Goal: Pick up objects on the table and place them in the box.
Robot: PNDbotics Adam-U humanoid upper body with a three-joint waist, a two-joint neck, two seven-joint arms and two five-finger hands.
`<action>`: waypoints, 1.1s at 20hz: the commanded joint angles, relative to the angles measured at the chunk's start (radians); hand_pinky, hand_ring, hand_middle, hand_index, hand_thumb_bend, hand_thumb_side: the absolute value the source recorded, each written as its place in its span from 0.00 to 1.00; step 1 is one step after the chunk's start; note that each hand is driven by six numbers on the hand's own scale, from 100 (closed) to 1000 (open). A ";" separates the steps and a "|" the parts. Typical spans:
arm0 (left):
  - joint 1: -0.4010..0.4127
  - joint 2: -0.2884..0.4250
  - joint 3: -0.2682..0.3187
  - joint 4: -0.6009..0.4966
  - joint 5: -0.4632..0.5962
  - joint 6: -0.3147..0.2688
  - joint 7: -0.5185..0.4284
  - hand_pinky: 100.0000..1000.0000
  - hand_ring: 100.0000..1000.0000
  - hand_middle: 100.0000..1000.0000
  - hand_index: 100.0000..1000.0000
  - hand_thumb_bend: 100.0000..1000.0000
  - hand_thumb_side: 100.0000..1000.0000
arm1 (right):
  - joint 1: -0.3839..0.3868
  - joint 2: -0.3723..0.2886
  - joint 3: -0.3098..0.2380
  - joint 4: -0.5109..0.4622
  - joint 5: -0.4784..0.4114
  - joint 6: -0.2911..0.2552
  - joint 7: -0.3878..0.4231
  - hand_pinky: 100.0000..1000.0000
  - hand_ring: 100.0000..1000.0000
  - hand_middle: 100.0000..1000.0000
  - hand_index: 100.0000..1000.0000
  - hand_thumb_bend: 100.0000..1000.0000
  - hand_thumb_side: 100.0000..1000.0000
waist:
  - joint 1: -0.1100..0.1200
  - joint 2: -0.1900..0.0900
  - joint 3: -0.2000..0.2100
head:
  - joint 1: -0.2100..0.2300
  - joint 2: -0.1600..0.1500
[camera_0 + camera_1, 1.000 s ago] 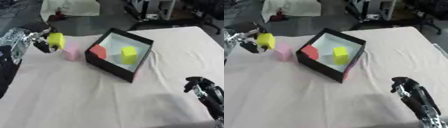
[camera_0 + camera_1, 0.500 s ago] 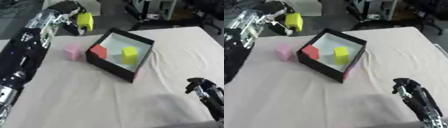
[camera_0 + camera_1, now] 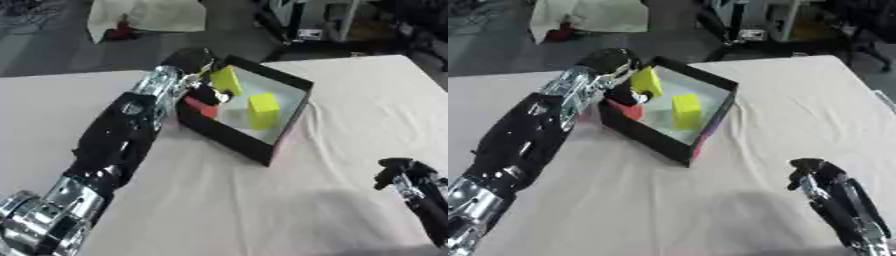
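The robot's left hand reaches out from the lower left along a long black and silver arm and sits over the near-left corner of the black box. Its fingers are curled round a yellow block, a plain, bright lemon-coloured piece with flat faces, tilted on a slant. The block is held just beyond the hand, over the box's left wall and above its pale floor.

Right beneath the hand, inside the box against the left wall, lies a red block, partly hidden by the fingers. Farther from the hand, near the middle of the box, a second yellow block stands upright on the floor; it is a taller, duller yellow cuboid, apart from the held one.

The box is open-topped, with dark outer walls and a reddish tint at its near corner, and it rests askew on the white tablecloth.

The right hand shows near the lower right corner, well away from the box, its fingers curled and holding nothing.
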 commanded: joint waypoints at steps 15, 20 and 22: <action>-0.074 0.197 0.078 -0.077 0.118 0.079 -0.247 0.79 0.80 0.84 0.93 0.36 0.85 | -0.001 -0.007 -0.004 -0.009 -0.001 0.000 -0.001 0.68 0.44 0.44 0.64 0.00 0.52 | -0.012 -0.003 0.013 | -0.005 -0.002; -0.060 0.217 0.132 0.005 0.058 0.191 -0.287 0.79 0.81 0.86 0.93 0.42 0.83 | 0.000 -0.007 -0.005 -0.009 0.000 -0.001 -0.002 0.68 0.44 0.44 0.64 0.00 0.52 | -0.013 -0.003 0.014 | -0.008 -0.002; -0.053 0.216 0.148 0.044 0.034 0.220 -0.301 0.78 0.80 0.86 0.93 0.44 0.81 | 0.001 -0.006 -0.006 -0.009 0.000 -0.001 -0.002 0.68 0.44 0.44 0.64 0.00 0.52 | -0.014 -0.003 0.014 | -0.008 -0.002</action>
